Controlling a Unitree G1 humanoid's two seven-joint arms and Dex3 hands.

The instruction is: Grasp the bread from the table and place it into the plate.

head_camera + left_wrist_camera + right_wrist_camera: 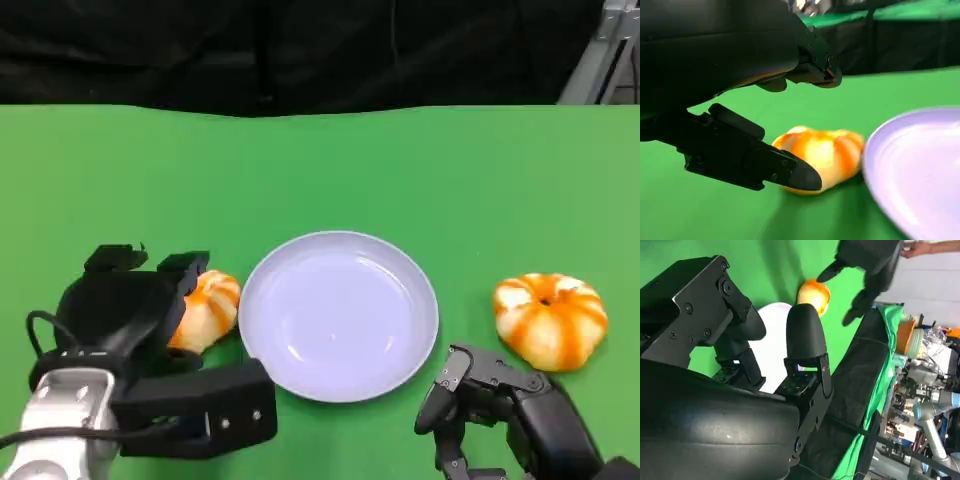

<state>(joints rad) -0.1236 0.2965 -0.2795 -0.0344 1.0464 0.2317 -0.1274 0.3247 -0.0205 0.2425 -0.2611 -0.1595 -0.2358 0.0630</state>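
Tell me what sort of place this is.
Probably a robotics lab or test setup: a green-covered table against black drapes, cluttered shelves and another robot arm in the background, and a person's hand at the edge.

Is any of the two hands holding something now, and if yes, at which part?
Nothing is held yet. The left hand is open around the orange-and-white striped bread roll beside the round lavender plate, fingers not closed. The right hand holds nothing.

A green cloth [320,170] covers my table. Behind it hangs a black curtain [300,50]. To one side, cluttered shelves [920,390] stand under bright indoor light.
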